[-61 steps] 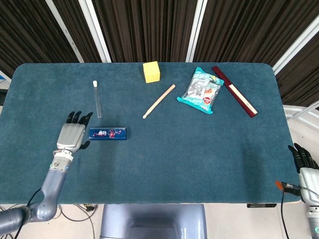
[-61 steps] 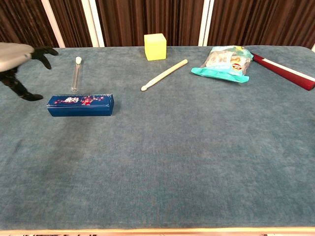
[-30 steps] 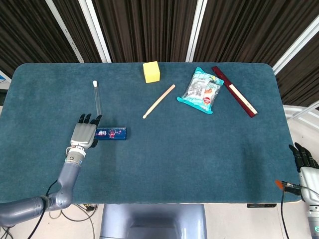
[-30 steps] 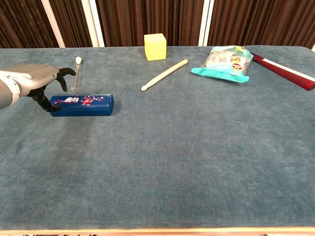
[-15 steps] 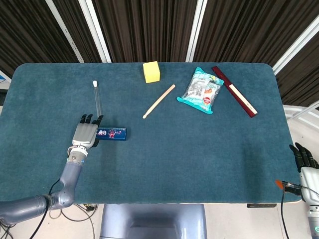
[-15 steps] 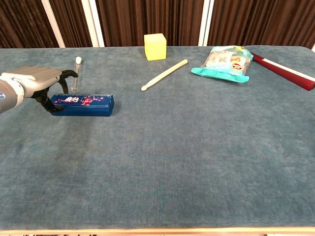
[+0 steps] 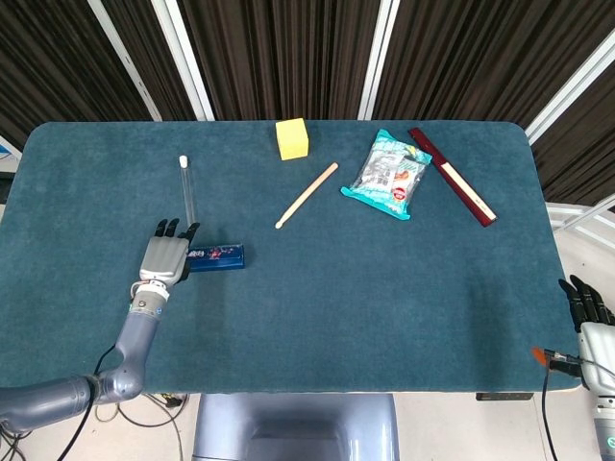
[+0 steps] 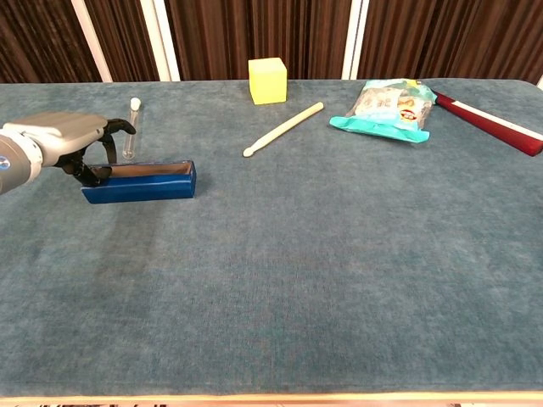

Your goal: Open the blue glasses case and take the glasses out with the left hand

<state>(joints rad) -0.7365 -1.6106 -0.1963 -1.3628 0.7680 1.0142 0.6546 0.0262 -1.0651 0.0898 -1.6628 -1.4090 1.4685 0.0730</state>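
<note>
Step in hand: opening the glasses case (image 8: 140, 181); I judge the lid is being lifted or tipped back, since in the chest view the case shows a brownish upper band rather than a closed patterned top

Left hand (image 8: 64, 142): over the left end of the case, its dark fingers (image 8: 93, 174) curled down and touching that end; whether it truly grips the lid or only presses on it I cannot tell

Right hand (image 7: 591, 322): well apart from the case, off the right edge of the table (image 7: 384, 288), fingers straight and apart, holding nothing

Where the case is: on the left part of the table, lying long-ways left to right, just in front of the clear tube (image 7: 187, 190), which lies nearly touching its far side

How the case looks: a long, narrow, deep-blue box (image 7: 214, 255) with a small printed pattern seen from the head view; glasses inside are not visible from either view

Next move, as a judgement: the lid needs to be swung fully clear, then the left hand must reach into the narrow opening and pinch the glasses; the light case may slide or tip under the fingers

Other things beyond the case: a yellow block (image 7: 292, 138), a pale wooden stick (image 7: 307, 195), a snack bag (image 7: 389, 174) and a dark red ruler (image 7: 452, 176)
</note>
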